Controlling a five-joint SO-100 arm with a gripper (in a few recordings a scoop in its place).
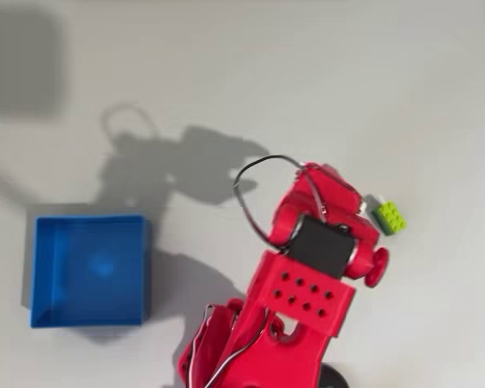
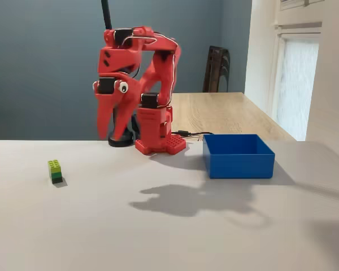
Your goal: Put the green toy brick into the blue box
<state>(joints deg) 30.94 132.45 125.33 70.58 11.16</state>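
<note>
Green toy brick (image 2: 55,170): lime studded top over a darker green lower part, stood upright on the pale table (image 2: 158,226), left of the arm in the fixed view and well apart from the box. In the overhead view the brick (image 1: 390,217) lay just beside the arm's upper right edge, nothing touching it.

Blue box (image 2: 238,156): square, low-walled, open side up, nothing inside; sat on the table right of the arm's base in the fixed view, left of the arm in the overhead view (image 1: 90,269).

Gripper (image 2: 111,134): red, two tapered fingers pointed downward, raised above the table in front of the base. Jaws stood slightly apart at the tips, holding nothing and touching nothing; the brick sat lower and further left.

Arm (image 1: 307,275): red, folded over its base, with thin cables looped along it.
</note>
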